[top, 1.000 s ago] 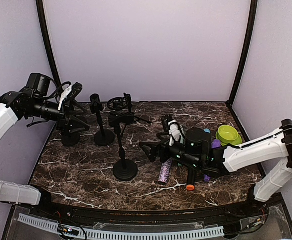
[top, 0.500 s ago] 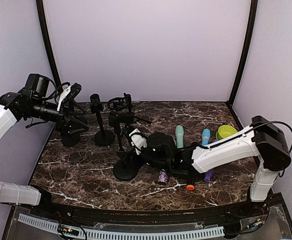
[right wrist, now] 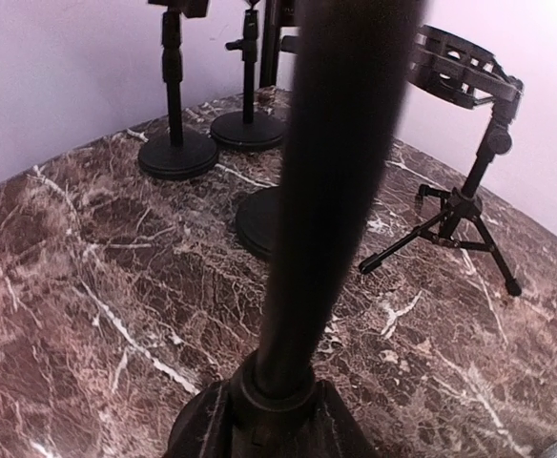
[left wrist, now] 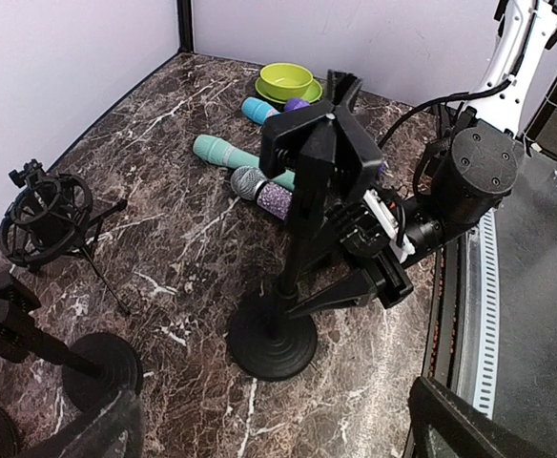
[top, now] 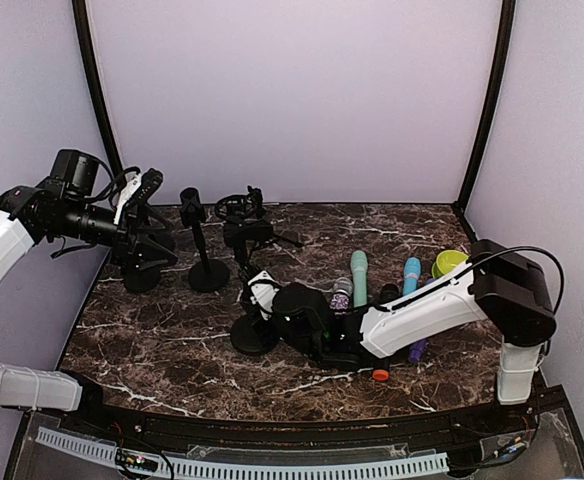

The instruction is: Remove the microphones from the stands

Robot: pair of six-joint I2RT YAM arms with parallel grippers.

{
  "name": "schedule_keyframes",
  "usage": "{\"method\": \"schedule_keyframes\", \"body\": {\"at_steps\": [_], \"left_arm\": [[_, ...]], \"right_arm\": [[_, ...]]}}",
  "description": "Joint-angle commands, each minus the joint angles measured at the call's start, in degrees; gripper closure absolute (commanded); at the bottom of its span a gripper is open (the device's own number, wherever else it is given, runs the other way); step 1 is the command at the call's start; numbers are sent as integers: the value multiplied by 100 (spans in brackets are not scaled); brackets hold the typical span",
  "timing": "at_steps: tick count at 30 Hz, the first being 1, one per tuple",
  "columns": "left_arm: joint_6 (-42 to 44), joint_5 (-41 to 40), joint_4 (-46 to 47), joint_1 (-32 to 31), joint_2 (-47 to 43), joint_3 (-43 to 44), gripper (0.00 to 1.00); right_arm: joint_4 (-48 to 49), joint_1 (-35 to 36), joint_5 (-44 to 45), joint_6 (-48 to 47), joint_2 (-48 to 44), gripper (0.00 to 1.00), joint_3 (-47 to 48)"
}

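A black stand with a round base rises near the table's middle. Its pole carries a blocky black clamp head. No microphone sits in that head. My right gripper reaches in from the right, low on the pole, with a finger on each side of it. At the back left my left gripper hangs open and empty, well away from the stand.
Teal, blue and glittery purple microphones lie right of the stand. A green bowl is at the far right. Three more round-base stands and a shock mount on a tripod stand at the back left.
My right arm has swung left across the table to the stand, and its jaws have come together round the pole. The left arm has stayed where it was.
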Motion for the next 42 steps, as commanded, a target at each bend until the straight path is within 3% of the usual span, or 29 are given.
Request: {"method": "schedule_keyframes", "body": {"at_steps": [1, 3, 7, 13, 22, 36, 38, 42], "left_arm": [[66, 124, -127, 25, -107, -188, 1], [16, 147, -37, 24, -125, -311, 1], [-61, 279, 313, 24, -270, -917, 5], [-421, 540, 970, 23, -392, -1543, 16], [-395, 575, 1207, -128, -182, -1649, 26], [-343, 808, 1010, -618, -75, -1848, 50], [-334, 759, 1025, -621, -63, -1824, 59], [-318, 718, 1016, -620, -55, -1645, 97]], "right_arm": [[504, 14, 193, 70, 15, 89, 1], [474, 17, 151, 103, -66, 100, 22], [254, 24, -13, 274, -306, 100, 189], [-18, 23, -1005, 579, -650, 100, 821], [56, 34, -1864, 1144, -684, 100, 1503], [248, 132, -2147, 1189, -524, 100, 2006], [250, 146, -2174, 1192, -519, 100, 2029], [220, 147, -2211, 1218, -544, 100, 2024]]}}
